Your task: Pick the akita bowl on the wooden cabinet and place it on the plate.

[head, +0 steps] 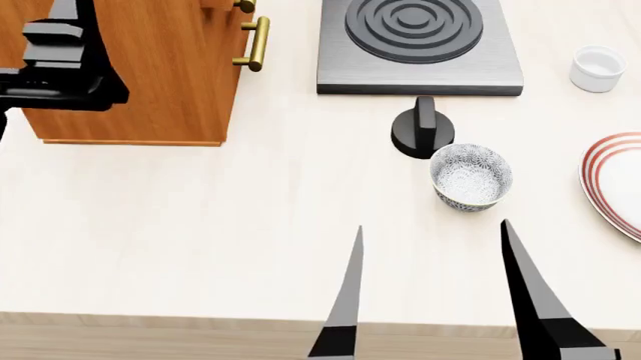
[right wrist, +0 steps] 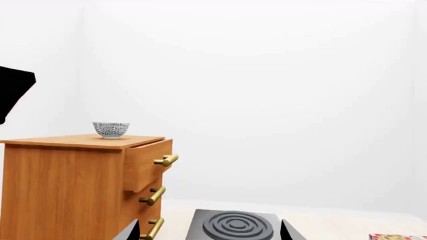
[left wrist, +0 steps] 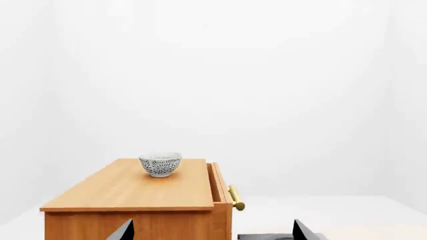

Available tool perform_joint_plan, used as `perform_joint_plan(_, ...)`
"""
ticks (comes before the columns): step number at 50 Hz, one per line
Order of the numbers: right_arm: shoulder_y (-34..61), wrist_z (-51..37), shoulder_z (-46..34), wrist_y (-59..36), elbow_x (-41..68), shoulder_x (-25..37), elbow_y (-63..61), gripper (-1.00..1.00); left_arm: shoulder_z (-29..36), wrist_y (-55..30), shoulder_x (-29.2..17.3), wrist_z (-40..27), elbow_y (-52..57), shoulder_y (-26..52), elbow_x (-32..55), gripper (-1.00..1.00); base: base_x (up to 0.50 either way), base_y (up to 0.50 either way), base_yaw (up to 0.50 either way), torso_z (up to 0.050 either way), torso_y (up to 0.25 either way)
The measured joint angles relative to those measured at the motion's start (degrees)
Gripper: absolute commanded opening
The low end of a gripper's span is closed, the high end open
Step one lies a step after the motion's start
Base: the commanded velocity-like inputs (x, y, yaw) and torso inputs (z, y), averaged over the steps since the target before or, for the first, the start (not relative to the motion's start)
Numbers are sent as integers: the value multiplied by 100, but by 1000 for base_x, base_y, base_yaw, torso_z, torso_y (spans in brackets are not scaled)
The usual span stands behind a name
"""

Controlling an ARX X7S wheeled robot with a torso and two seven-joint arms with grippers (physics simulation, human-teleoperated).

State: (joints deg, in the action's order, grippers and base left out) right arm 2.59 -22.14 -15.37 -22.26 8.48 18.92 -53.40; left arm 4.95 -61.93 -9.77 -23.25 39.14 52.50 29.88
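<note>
Located the akita bowl [left wrist: 160, 164] upright on top of the wooden cabinet [left wrist: 127, 187], about midway across the top and toward its far end as seen from the left wrist view. Confirmed the same bowl [right wrist: 111, 129] from the right wrist view, resting on the cabinet top [right wrist: 67, 175] and touched by neither gripper. Noted the top drawer [right wrist: 148, 162] pulled slightly out, with a brass bar handle [right wrist: 166, 160] on its front.

Found the left gripper [left wrist: 212, 231] spread wide and empty, level with the cabinet top and well short of the bowl. Observed the left arm [head: 60, 67] over the cabinet in the head view. Found the right gripper [head: 436, 292] likewise spread wide and empty, high over the table [head: 200, 225], pointing toward the stove [head: 419, 45].

Recorded the plate [head: 616, 184] flat on the table at the right edge of the head view, partly cut off and bare on its visible part. Recorded a second patterned bowl [head: 470, 176] on the table between the right gripper and the stove, just beside the black knob [head: 422, 127] and near the plate without touching it. Noted a small white cup [head: 598, 67] to the right of the stove.
</note>
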Motion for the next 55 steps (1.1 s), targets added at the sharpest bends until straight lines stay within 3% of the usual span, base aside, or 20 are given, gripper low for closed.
perform_joint_plan(21, 8, -80, 32, -4, 97, 72, -102, 100, 78, -1042, 190, -93, -738, 2505, 362, 100, 85, 0, 0, 0, 0)
perform_joint_plan(55, 0, -199, 8, 178, 221, 182, -150, 100, 69, -1307, 302, -253, -824, 3182, 745, 100, 459, 0, 0, 0, 0)
